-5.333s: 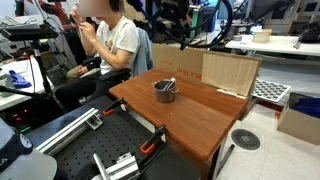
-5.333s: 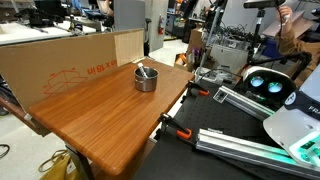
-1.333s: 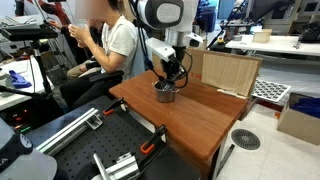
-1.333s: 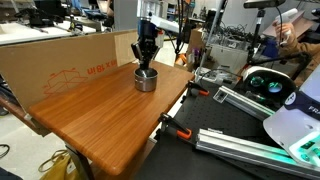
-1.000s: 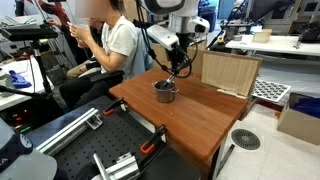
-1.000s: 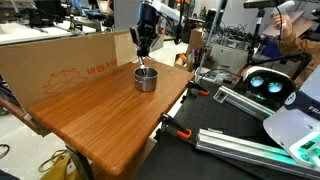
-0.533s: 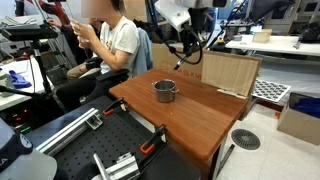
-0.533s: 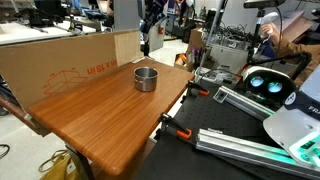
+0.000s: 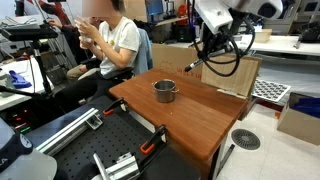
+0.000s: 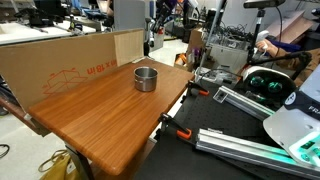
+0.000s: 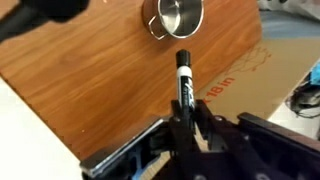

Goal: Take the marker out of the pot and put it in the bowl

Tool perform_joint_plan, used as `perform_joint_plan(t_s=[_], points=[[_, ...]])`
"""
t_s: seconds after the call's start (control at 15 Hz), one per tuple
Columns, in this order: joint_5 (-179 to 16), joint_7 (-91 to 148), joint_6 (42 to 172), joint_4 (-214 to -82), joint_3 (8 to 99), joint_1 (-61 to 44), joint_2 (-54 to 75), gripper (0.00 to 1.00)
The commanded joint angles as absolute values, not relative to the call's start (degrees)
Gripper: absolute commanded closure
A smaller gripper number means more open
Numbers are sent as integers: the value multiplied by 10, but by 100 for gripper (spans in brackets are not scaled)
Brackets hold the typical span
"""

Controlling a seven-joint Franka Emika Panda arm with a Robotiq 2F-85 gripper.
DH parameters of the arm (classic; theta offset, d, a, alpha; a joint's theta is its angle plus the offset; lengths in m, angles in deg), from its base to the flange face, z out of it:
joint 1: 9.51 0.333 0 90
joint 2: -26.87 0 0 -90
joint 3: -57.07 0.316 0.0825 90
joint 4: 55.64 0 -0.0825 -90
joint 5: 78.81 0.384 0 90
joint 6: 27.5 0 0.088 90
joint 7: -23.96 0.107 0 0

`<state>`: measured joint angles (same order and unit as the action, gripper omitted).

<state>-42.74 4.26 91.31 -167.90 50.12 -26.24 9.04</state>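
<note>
Marker (image 11: 184,77) now lifted out of pot (image 11: 180,14), pinched in gripper (image 11: 187,113) closed tight on its body. Raised high over table (image 9: 190,118), right of pot. Pot left empty. Removal done; no bowl visible yet.

Black marker (image 11: 184,82) held in mid-air, small silver pot (image 11: 181,14) upright, empty

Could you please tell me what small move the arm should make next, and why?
Probably carry the marker sideways, away from the pot, jaws kept shut. The gripper is shut on the marker, which hangs clear above the table, already out of the pot. No bowl shows in any view, so the direction cannot be told.
</note>
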Motion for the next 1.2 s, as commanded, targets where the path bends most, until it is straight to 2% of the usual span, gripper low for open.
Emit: perform_joint_plan(t_s=[0.0, 0.67, 1.13], points=[[-431, 63, 846, -1589, 503, -278, 9, 95], [-522, 171, 815, -1426, 509, -269, -187, 95], [-587, 239, 843, -1366, 505, -246, -258, 95]])
